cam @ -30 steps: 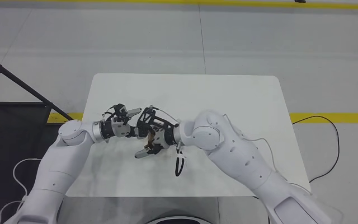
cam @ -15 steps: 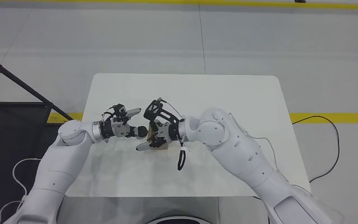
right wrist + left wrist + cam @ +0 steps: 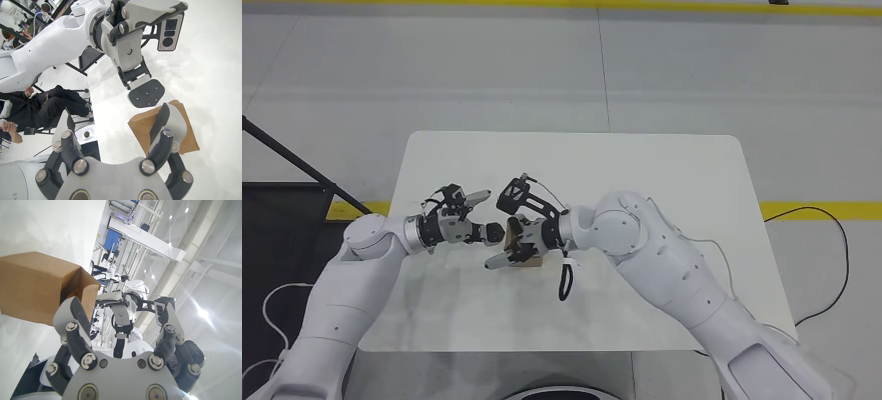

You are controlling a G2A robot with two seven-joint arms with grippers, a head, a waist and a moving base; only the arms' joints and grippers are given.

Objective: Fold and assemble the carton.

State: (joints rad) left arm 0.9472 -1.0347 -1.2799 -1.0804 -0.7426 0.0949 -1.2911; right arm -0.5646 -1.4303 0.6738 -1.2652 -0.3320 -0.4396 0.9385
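My left gripper (image 3: 121, 306) and right gripper (image 3: 117, 113), both with jaws apart, sit close beside a small brown carton (image 3: 37, 289). I'd brace one wall, then press its loose flap (image 3: 90, 294) in squarely.

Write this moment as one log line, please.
carton: on table, end open | left gripper: open, beside carton | right gripper: open, beside carton

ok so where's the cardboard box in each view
Top view: box on the table, slightly left of centre.
Left wrist view: box beside a finger of the left gripper.
Right wrist view: box behind a finger of the right gripper.
Shared landmark: the white table.
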